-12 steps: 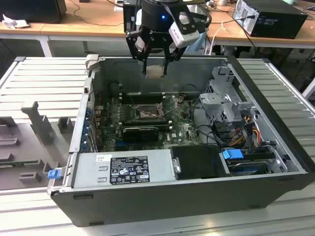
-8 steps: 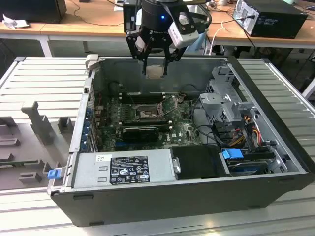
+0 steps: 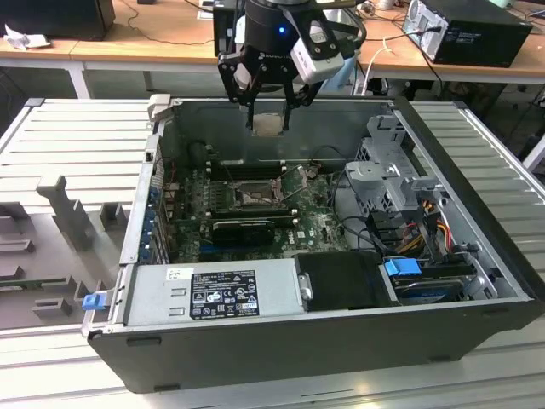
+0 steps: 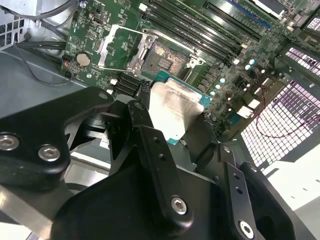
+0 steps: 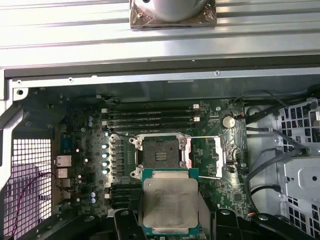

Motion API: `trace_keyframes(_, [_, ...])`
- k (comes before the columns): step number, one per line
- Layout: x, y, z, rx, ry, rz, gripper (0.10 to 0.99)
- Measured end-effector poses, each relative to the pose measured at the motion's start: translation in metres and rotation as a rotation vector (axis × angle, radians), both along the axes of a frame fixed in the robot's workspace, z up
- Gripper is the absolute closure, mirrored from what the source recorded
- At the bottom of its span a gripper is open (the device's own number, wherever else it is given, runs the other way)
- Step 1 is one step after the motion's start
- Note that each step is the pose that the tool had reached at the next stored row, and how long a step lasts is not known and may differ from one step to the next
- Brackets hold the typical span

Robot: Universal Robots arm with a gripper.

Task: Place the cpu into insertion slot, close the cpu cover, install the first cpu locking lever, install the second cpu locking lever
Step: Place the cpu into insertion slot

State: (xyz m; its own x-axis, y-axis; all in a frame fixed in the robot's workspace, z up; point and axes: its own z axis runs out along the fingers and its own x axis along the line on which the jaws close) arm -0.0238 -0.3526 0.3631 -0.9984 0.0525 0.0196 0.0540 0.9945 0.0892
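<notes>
The gripper [image 5: 170,217] pinches the cpu [image 5: 170,200]. In the exterior view, the open socket [image 3: 253,198] lies at its six o'clock, with the cpu cover [image 3: 294,189] flipped open at the socket's three o'clock.

Power supply label [image 3: 223,294]: dark sticker, white print and symbols, too small to read.
White sticker [image 3: 180,273]: just beside it, perhaps a barcode, illegible.
Cpu [image 5: 170,202]: metal top, nothing legible.

Wooden desks [image 3: 153,36] behind; ribbed metal table [image 3: 77,136].

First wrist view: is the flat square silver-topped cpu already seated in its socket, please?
No, the gripper holds the cpu above the empty socket.
</notes>
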Motion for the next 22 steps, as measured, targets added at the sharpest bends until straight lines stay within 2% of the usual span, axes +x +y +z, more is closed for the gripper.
trace_keyframes(22, [0.0000,0.0000,-0.0003,0.000,0.0000,-0.022,0.557])
